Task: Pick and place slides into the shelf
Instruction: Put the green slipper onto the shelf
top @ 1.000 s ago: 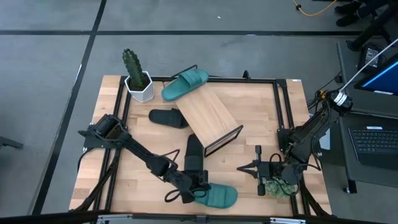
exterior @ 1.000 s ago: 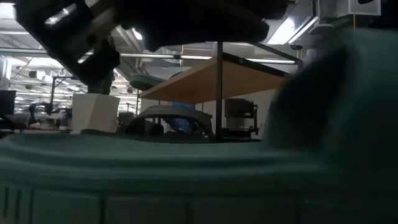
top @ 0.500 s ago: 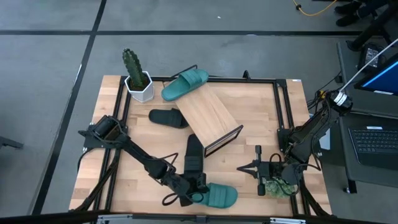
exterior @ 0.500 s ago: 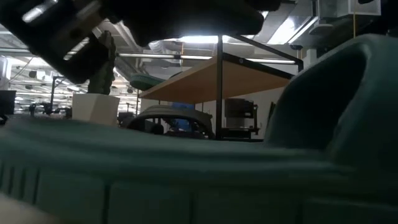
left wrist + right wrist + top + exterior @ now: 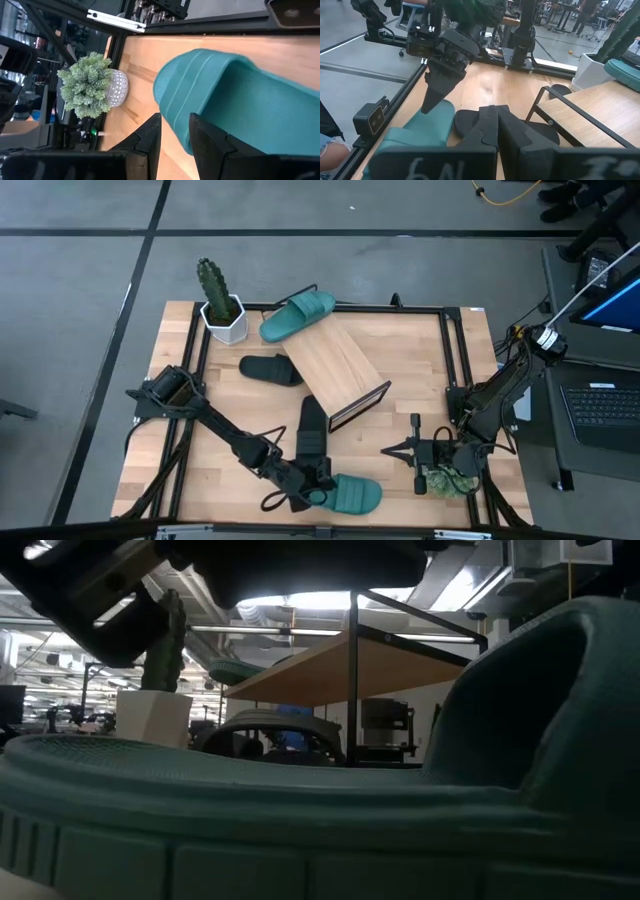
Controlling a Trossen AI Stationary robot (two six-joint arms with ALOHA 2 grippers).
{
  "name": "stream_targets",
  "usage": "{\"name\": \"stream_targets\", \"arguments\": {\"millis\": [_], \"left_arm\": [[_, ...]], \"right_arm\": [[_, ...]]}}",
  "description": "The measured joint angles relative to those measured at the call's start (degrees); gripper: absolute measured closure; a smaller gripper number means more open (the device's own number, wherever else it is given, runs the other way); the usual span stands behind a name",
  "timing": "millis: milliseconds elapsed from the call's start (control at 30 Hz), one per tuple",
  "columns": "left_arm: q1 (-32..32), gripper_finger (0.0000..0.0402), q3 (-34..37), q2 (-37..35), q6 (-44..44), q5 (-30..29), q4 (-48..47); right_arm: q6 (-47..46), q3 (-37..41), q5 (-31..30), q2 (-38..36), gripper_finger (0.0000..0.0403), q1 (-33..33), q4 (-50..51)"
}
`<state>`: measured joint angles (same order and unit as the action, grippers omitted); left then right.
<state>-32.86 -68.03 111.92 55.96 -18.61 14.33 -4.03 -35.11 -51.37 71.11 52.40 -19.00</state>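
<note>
Now shelf (image 5: 337,366) bare; L fingers (image 5: 150,140) pinch teal slide (image 5: 350,495).

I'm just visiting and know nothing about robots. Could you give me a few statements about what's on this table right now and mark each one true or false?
1. The left gripper is at the teal slide near the table's front edge. True.
2. Both black slides lie on the shelf. False: one black slide and the other lie on the table beside it.
3. The second teal slide sits at the shelf's far end, near the cactus. True.
4. The right gripper holds a slide. False: it is shut on nothing, waiting at the right.
</note>
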Motion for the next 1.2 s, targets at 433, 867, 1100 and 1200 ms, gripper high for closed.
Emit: {"name": "stream_targets", "arguments": {"millis": [433,867,1100,1200], "left_arm": [[0.08,0.031,0.0,0.0,-0.22,-0.34,-0.07],[0.33,0.031,0.0,0.0,-0.39,-0.35,-0.11],[0.41,0.0303,0.0,0.0,-0.51,-0.38,-0.11],[0.52,0.0283,0.0,0.0,-2.19,-0.39,-0.11]], "right_arm": [[0.02,-0.04,0.0,0.02,0.04,0.0,0.4],[-0.15,-0.04,0.0,0.02,0.04,0.02,0.46],[-0.15,-0.04,0.0,0.02,0.04,0.01,0.44],[-0.15,-0.04,0.0,0.02,0.04,0.02,0.44]]}}
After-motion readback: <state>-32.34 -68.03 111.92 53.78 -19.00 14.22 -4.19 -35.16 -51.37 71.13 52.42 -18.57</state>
